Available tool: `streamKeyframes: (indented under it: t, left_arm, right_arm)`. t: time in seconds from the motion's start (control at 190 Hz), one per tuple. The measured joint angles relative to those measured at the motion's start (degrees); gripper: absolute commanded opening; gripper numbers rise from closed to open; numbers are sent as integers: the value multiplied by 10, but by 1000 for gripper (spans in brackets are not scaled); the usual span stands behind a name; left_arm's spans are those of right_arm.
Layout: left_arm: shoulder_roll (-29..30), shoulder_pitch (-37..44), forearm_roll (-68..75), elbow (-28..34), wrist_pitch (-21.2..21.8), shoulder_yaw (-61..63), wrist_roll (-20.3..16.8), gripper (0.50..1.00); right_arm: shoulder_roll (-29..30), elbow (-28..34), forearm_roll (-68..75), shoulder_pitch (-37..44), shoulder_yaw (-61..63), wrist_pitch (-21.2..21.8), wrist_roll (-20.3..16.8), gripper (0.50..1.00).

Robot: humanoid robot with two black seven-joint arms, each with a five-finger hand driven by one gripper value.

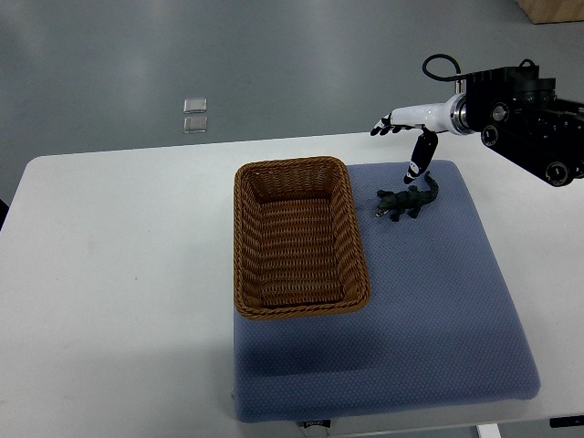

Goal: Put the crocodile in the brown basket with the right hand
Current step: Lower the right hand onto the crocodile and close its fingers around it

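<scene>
My white right hand, fingers spread and holding nothing, one finger pointing down just behind the small dark green toy crocodile, crocodile on blue padded mat, beside brown woven wicker basket

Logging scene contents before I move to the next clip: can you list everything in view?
table: 1, white, fills most of the view
pad: 1, blue, on the table's right half
basket: 1, brown wicker, empty, on the pad's far left part
crocodile: 1, dark green, on the pad just right of the basket's far end
floor plates: 2, pale square, on the grey floor beyond the table
right hand: 1, white with black fingers, open, above the crocodile's far end, not grasping it; its arm comes in from the right edge
left hand: not in view
</scene>
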Motion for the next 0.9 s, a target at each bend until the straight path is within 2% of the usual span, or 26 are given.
streamKeyframes:
  t: [0.59, 0.901]
  left_arm:
    - [0, 0, 0, -1, 0, 2, 1, 1000]
    - [0, 0, 0, -1, 0, 3, 1, 1000]
  right_arm:
    - [2, 12, -2, -51, -7, -9, -1, 940]
    - [4, -11, -20, -66, -20, -44, -1, 934]
